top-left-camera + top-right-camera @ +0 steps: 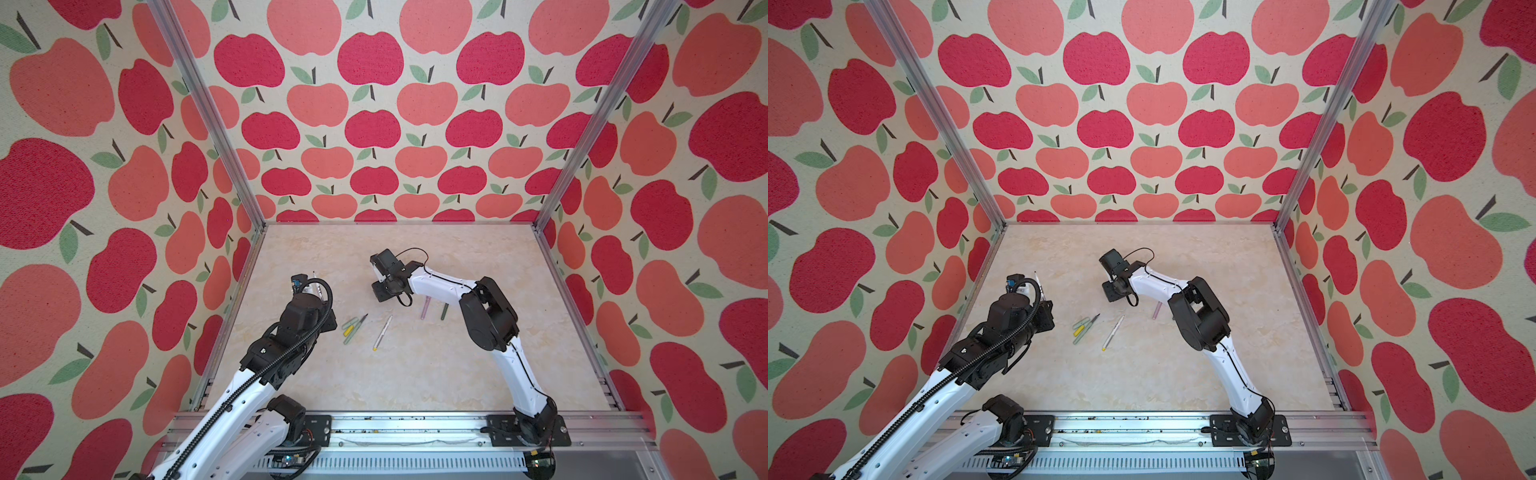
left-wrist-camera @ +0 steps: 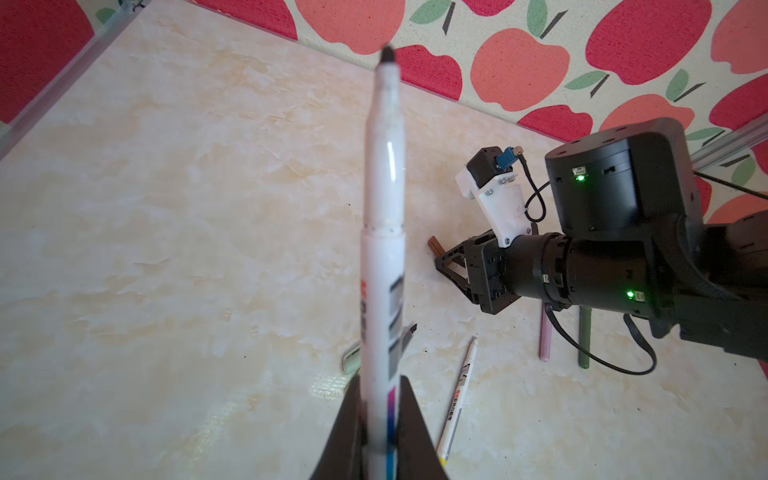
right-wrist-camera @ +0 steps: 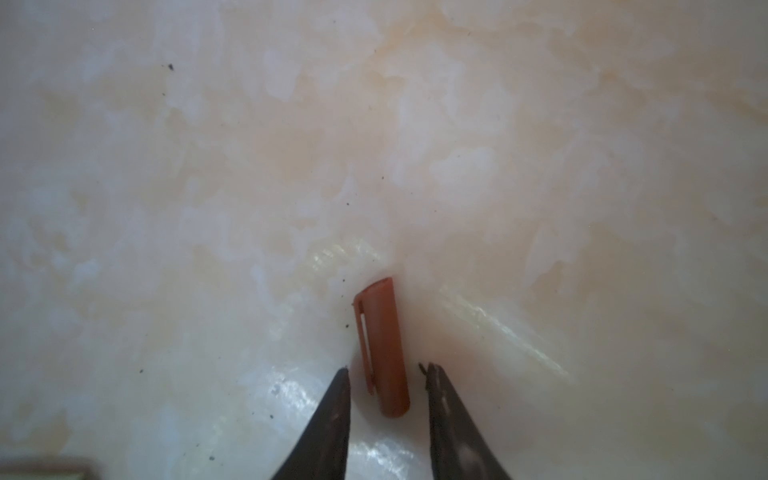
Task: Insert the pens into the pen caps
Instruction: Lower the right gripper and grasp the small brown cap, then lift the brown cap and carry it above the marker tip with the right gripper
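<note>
Left hand (image 1: 319, 296) holds printed white pen (image 1: 314, 276) — loose white pen (image 1: 382, 332) lies on table (image 1: 415, 374).

The walls (image 1: 415, 104) are wearing a red and coral apple print on cream; the tabletop (image 1: 415, 374) is showing beige marbling; a lilac-pink pen (image 1: 424, 309) is lying at nine o'clock of a dark green pen (image 1: 444, 311)

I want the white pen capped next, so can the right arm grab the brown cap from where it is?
Probably yes. The right gripper stands open with the brown cap lying flat on the table between its jaws, clear on both sides, nothing else nearby. Closing should catch it.
</note>
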`<state>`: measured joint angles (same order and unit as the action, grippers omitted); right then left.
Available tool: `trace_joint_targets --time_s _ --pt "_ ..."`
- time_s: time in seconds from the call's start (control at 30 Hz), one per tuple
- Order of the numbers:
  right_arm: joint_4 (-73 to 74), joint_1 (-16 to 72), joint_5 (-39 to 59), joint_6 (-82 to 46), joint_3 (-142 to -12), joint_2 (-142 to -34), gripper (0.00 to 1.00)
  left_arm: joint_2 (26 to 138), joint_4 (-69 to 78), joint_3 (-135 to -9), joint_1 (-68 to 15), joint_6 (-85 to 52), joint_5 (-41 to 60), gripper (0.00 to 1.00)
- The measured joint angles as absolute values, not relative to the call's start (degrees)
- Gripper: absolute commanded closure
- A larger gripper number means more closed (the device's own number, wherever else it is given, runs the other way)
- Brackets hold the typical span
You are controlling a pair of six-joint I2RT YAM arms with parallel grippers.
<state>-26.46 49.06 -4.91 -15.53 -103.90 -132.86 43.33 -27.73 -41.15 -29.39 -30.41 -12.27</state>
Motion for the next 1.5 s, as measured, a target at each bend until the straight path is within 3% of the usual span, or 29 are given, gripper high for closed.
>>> trace_joint_targets --time_s 0.23,0.53,0.83,1.13,1.5 --pt "-27.6 48.7 -4.2 -15.8 -103.9 -132.5 0.55 47.4 -24.9 -41.2 -31.8 -28.5 -9.5 1.0" --pt "-33.3 47.9 -1.5 -13.4 -109.9 -134.9 0.6 48.8 -23.3 -41.3 -32.3 -28.3 -8.5 1.0" --pt "-35.9 47.9 0.7 -10.3 -116.4 -138.9 0.72 48.9 -23.3 -41.7 -32.3 -28.3 -8.5 1.0" --pt "-36.1 47.8 2.2 -9.0 -118.2 -140.1 0.95 49.6 -23.3 -41.9 -32.4 -27.8 -8.6 1.0" --pt "-33.3 47.8 4.0 -10.2 -113.0 -137.2 0.98 51.7 -22.9 -42.0 -33.1 -27.4 -8.6 1.0"
